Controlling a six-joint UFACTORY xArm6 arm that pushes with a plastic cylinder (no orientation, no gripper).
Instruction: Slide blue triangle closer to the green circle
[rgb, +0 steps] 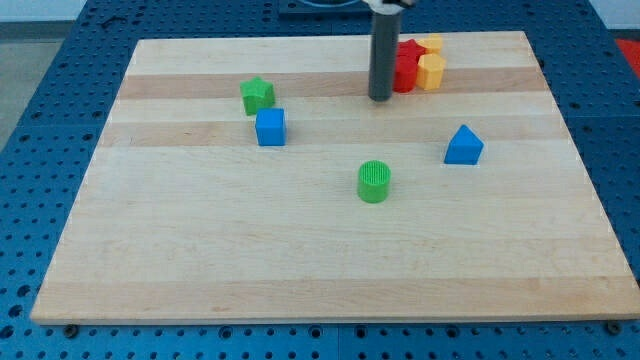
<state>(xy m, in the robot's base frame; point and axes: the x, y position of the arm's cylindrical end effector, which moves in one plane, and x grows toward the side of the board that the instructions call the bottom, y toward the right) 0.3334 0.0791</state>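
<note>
The blue triangle (463, 145) lies on the wooden board at the view's right of centre. The green circle (374, 181) stands near the board's middle, below and to the left of the triangle, with a gap between them. My tip (380, 98) is at the end of the dark rod near the view's top centre. It is above and to the left of the blue triangle, well apart from it, and straight above the green circle.
Red blocks (405, 68) and yellow blocks (431, 66) cluster just right of my tip near the board's top edge. A green star (257, 95) and a blue cube (270, 127) lie at the upper left. The wooden board (300, 260) rests on a blue perforated table.
</note>
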